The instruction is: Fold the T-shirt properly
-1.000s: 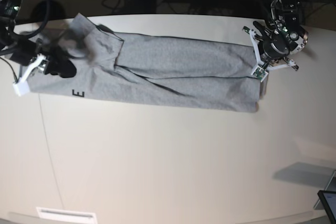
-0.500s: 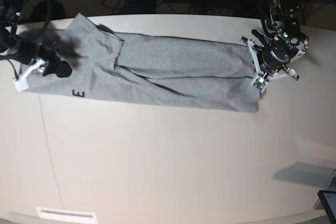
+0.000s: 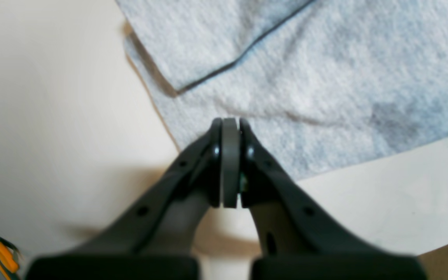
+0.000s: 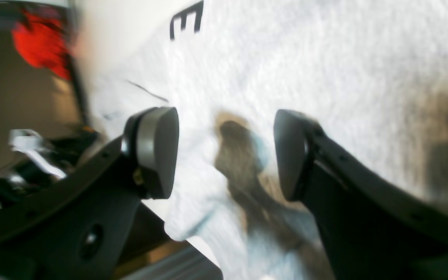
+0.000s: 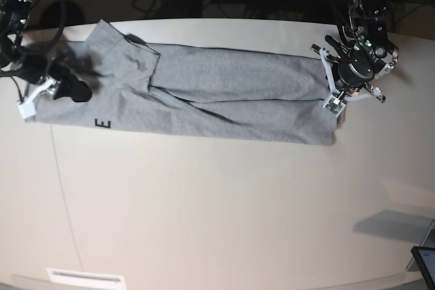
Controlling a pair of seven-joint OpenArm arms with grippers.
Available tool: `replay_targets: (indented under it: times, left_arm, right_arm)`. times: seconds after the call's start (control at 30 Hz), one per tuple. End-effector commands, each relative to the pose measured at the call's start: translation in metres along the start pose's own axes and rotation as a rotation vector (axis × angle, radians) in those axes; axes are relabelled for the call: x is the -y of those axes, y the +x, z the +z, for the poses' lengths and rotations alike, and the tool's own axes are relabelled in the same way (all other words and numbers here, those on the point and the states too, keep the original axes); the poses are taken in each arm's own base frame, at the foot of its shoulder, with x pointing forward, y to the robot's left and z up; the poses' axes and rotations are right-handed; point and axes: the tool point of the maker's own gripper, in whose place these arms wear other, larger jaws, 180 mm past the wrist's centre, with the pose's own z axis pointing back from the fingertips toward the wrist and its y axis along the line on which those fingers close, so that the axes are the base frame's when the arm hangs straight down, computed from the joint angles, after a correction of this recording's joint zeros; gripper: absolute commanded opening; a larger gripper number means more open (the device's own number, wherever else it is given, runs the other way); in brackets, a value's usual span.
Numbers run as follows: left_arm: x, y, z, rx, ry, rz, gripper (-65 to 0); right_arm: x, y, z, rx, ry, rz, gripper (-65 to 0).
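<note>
We see the T-shirt [image 5: 217, 93] folded in a long strip along the desk's [image 5: 217, 215] far edge. Left gripper [image 3: 230, 132] pressed together, empty, over the shirt's end. Right gripper [image 4: 226, 151] fingers apart above the lettered end, holding nothing.

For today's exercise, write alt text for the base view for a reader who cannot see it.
A grey T-shirt, folded into a long band, lies across a pale table. The right end effector is at its lettered end, and the left end effector is at the opposite end.
</note>
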Motion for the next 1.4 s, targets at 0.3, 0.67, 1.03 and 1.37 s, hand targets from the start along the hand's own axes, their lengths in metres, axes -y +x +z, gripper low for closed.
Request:
replay_targets:
  times: [0.3, 0.67, 1.03, 1.37]
  left_arm:
    - [-0.02, 0.014, -0.015, 0.018, 0.009, 0.034, -65.0]
    - [0.005, 0.02, -0.026, 0.02, -0.049, 0.038, -64.8]
    - [0.007, 0.007, -0.051, -0.032, -0.1, 0.099, -42.8]
    - [-0.005, 0.017, -0.071, -0.028, -0.121, 0.148, -41.5]
  right_arm:
    - [-0.049, 0.035, 0.012, 0.082, 0.05, 0.195, -27.6]
    - [-0.007, 0.015, 0.001, 0.03, 0.018, 0.021, -27.6]
    - [0.011, 0.032, -0.01, 0.009, -0.079, 0.048, -27.6]
    - [0.007, 0.07, -0.021, 0.041, -0.071, 0.043, -27.6]
